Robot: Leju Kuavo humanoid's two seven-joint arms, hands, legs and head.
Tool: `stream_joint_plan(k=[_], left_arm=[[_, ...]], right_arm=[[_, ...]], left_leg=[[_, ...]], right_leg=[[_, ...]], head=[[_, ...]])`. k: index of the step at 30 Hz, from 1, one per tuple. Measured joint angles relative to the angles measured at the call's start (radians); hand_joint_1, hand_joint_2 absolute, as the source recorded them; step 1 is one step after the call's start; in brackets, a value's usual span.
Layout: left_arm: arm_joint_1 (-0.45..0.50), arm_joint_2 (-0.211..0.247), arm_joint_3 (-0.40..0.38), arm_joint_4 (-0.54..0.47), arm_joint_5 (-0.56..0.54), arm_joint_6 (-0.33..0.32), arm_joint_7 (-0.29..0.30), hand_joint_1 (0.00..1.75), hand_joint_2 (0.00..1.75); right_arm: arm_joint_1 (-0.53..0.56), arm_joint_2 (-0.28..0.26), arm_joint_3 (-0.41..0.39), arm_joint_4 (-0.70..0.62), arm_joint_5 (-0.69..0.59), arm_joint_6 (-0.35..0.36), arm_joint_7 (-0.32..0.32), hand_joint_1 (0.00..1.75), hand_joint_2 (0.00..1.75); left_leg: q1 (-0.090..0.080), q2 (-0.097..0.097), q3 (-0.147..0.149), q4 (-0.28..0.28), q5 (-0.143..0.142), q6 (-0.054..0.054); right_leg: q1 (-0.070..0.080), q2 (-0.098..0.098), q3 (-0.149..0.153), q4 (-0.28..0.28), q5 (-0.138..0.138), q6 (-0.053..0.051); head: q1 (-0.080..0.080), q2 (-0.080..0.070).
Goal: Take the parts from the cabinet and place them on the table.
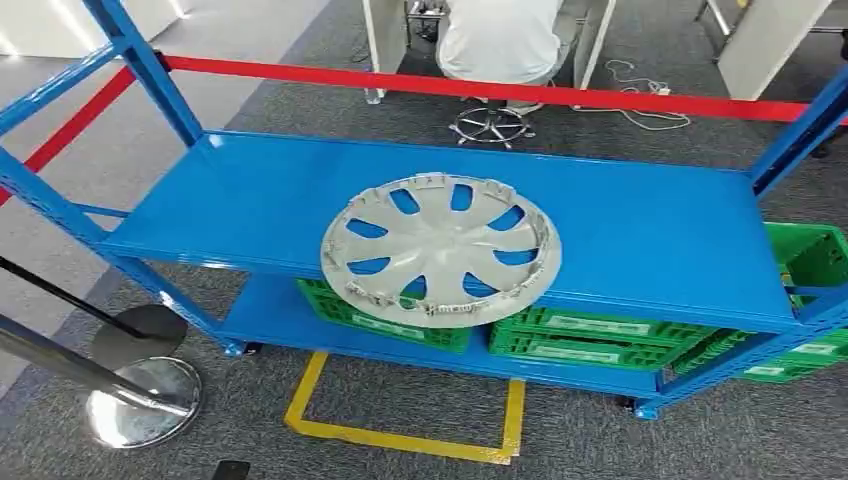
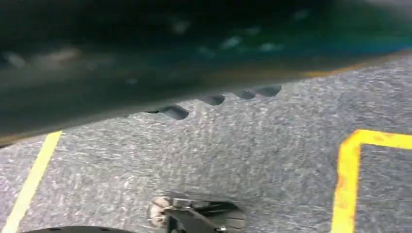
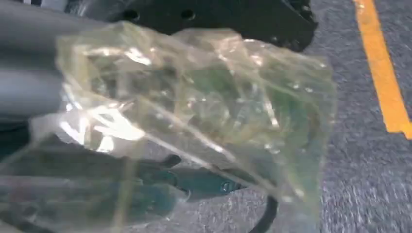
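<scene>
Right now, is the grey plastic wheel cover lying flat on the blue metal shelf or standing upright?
Lying flat: the grey plastic wheel cover faces upward on the blue metal shelf, overhanging its front edge.

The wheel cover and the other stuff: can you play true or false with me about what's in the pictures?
1. The wheel cover lies on the blue shelf's top board. True.
2. The crates under the top board are red. False: they are green.
3. The right hand holds a clear plastic bag. True.
4. The tape on the carpet is white. False: it is yellow.
5. The wheel cover stands upright on its edge. False: it lies flat.
</scene>
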Motion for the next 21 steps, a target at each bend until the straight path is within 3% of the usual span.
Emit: stream_joint_plan(k=[1,4,5,6,7,9,10,11,12,14,15,16,17,20,21], left_arm=[[0.000,0.001,0.002,0.000,0.000,0.000,0.000,0.00,0.00],[-0.004,0.001,0.002,0.000,-0.001,-0.001,0.002,0.00,0.00],[-0.004,-0.001,0.002,0.000,-0.002,-0.002,0.002,0.00,0.00],[-0.004,-0.002,0.002,0.000,-0.002,-0.002,0.002,0.00,0.00],[-0.005,-0.002,0.003,0.000,-0.002,-0.003,0.002,0.00,0.00],[-0.002,-0.002,0.003,0.000,-0.002,-0.003,0.002,0.00,0.00],[-0.002,-0.002,0.003,0.000,-0.002,-0.004,0.002,0.00,0.00],[-0.002,-0.003,0.003,0.000,-0.002,-0.005,0.003,0.00,0.00],[-0.002,-0.003,0.003,0.000,-0.002,-0.006,0.003,0.00,0.00],[-0.003,-0.004,0.003,0.000,-0.002,-0.008,0.003,0.00,0.00],[-0.003,-0.004,0.003,0.000,0.000,-0.010,0.004,0.00,0.00],[-0.002,-0.004,0.004,0.000,0.002,-0.010,0.005,0.00,0.00],[-0.002,-0.003,0.005,0.000,0.002,-0.010,0.006,0.00,0.00],[-0.009,-0.003,0.005,0.000,0.005,-0.010,0.008,0.00,0.00],[-0.010,-0.002,0.005,0.000,0.005,-0.010,0.008,0.00,0.00]], right_arm=[[-0.004,0.000,0.000,0.000,0.000,0.000,0.000,0.00,0.00],[0.000,0.000,0.000,0.000,-0.001,0.000,0.001,0.00,0.00],[0.002,0.000,0.000,0.000,-0.001,0.000,0.002,0.00,0.00],[0.003,-0.001,0.000,0.000,-0.002,-0.001,0.002,0.00,0.00],[-0.001,-0.001,0.000,0.000,-0.002,-0.001,0.002,0.00,0.00],[-0.006,-0.001,0.000,0.000,-0.002,-0.001,0.002,0.00,0.00],[-0.006,-0.001,0.000,0.000,-0.002,-0.001,0.002,0.00,0.00],[-0.003,-0.001,0.000,0.000,-0.002,-0.001,0.002,0.00,0.00],[-0.001,-0.001,0.001,0.000,-0.002,-0.001,0.002,0.00,0.00],[0.000,-0.002,0.000,0.000,-0.002,-0.002,0.002,0.00,0.00],[-0.001,-0.003,0.001,0.000,-0.002,-0.005,0.000,0.00,0.00],[-0.007,-0.003,0.001,0.000,-0.002,-0.005,-0.001,0.00,0.00],[-0.011,-0.003,0.001,0.000,-0.002,-0.005,-0.003,0.00,0.00],[-0.005,-0.003,0.001,0.000,-0.002,-0.005,-0.003,0.00,0.00],[-0.005,-0.003,0.001,0.000,-0.002,-0.005,-0.003,0.00,0.00]], left_leg=[[0.000,-0.017,0.009,-0.014,-0.012,0.007],[-0.006,-0.001,0.017,-0.030,-0.027,0.013],[-0.002,0.008,0.025,-0.049,-0.021,0.020],[0.001,0.023,0.033,-0.060,-0.017,0.027],[0.001,0.031,0.034,-0.064,-0.018,0.035],[-0.005,0.054,0.036,-0.063,-0.021,0.040],[-0.008,0.065,0.036,-0.062,-0.022,0.042],[-0.011,0.075,0.038,-0.062,-0.024,0.042],[-0.012,0.083,0.041,-0.062,-0.027,0.042],[-0.015,0.101,0.052,-0.061,-0.035,0.039],[-0.016,0.108,0.059,-0.060,-0.040,0.035],[-0.025,0.118,0.060,-0.057,-0.045,0.028],[-0.025,0.124,0.060,-0.054,-0.047,0.022],[-0.024,0.150,0.067,-0.055,-0.050,0.013],[-0.020,0.137,0.067,-0.050,-0.062,0.005]], right_leg=[[0.006,0.010,0.001,0.004,-0.004,0.008],[-0.005,0.029,-0.011,-0.007,0.005,0.027],[-0.001,0.035,-0.016,-0.011,0.003,0.037],[0.000,0.004,-0.020,0.007,-0.008,0.037],[0.002,-0.023,-0.047,0.054,-0.038,0.036],[0.001,-0.044,-0.125,0.203,-0.106,0.039],[0.001,-0.047,-0.161,0.267,-0.126,0.041],[0.001,-0.049,-0.175,0.289,-0.119,0.042],[0.001,-0.052,-0.163,0.262,-0.090,0.042],[0.002,-0.068,-0.081,0.103,0.002,0.036],[0.005,-0.099,-0.037,0.019,0.032,0.031],[0.018,-0.137,-0.023,-0.005,0.011,0.027],[0.015,-0.120,-0.018,-0.005,0.016,0.019],[0.014,-0.092,-0.024,-0.009,0.020,0.007],[0.007,-0.085,-0.019,-0.014,0.024,0.002]], head=[[0.002,0.000],[-0.002,0.000],[-0.003,0.000],[0.000,0.000],[0.003,0.000],[0.003,0.000],[0.003,0.000],[0.003,0.000],[0.003,0.000],[0.003,0.000],[0.004,0.000],[0.003,0.000],[0.000,0.000],[0.002,0.000],[0.002,0.000]])
